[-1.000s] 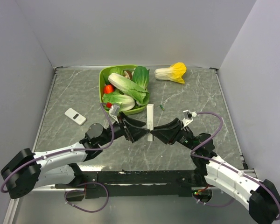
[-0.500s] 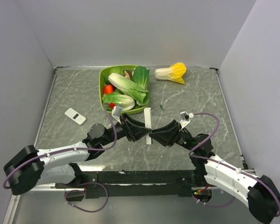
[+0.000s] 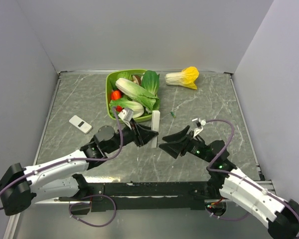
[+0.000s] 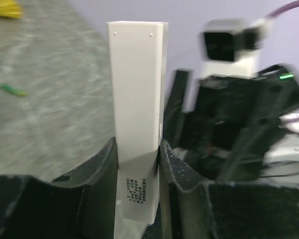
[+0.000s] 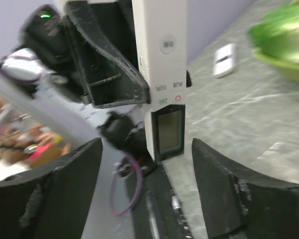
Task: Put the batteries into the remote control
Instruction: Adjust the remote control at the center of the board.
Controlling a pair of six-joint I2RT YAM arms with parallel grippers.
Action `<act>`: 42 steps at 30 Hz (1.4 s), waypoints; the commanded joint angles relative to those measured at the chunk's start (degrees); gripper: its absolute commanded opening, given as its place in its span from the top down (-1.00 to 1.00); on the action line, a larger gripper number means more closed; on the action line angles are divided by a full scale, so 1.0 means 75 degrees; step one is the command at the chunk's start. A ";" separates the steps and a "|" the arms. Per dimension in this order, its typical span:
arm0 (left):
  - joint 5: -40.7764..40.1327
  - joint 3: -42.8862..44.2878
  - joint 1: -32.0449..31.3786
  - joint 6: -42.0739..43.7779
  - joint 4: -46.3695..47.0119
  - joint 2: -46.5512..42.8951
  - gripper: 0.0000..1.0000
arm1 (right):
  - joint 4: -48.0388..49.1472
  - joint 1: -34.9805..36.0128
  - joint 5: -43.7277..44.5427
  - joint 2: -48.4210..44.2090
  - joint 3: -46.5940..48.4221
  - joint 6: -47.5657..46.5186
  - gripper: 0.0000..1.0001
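Note:
The remote control (image 3: pixel 155 121) is a slim white bar with a black window at its lower end, held upright above the table's middle. My left gripper (image 3: pixel 150 135) is shut on its lower part; in the left wrist view both fingers press the white casing (image 4: pixel 138 89) at the gripper (image 4: pixel 138 149). My right gripper (image 3: pixel 167 141) stands open just right of it, touching nothing. In the right wrist view the remote control (image 5: pixel 162 59) hangs between the wide-spread fingers of that gripper (image 5: pixel 147 149). One tiny green battery (image 3: pixel 173 114) lies on the table behind, also small in the left wrist view (image 4: pixel 12 90).
A green bowl (image 3: pixel 109 94) full of leafy vegetables and red pieces stands just behind the left gripper. A yellow-white cabbage (image 3: pixel 183 76) lies at the back. A small white plate with a dark patch (image 3: pixel 80 124) rests on the left. Grey walls enclose the table.
My left gripper has shut on the remote control. My right gripper has let go of it and opened wide. The remote has shifted slightly toward the bowl.

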 commanded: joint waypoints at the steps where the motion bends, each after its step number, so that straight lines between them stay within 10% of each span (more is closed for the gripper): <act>1: -0.1646 0.1171 0.0004 0.1824 -0.3155 -0.0274 0.98 | -0.4053 0.0035 0.1637 -0.0865 0.1364 -0.1451 -0.78; 12: -0.3231 0.2344 -0.1073 0.3374 -0.6090 0.1109 0.98 | -0.8030 -0.0047 0.3293 0.1125 0.4261 -0.2800 -0.99; 31: -0.3360 0.2496 -0.2023 0.3866 -0.5914 0.2457 0.98 | -0.5548 -0.0258 0.1009 0.3269 0.3055 -0.1300 -0.91; 42: -0.3394 0.2450 -0.2105 0.3808 -0.5961 0.2422 0.98 | -0.4609 -0.0258 0.0656 0.4231 0.2679 -0.1089 -0.54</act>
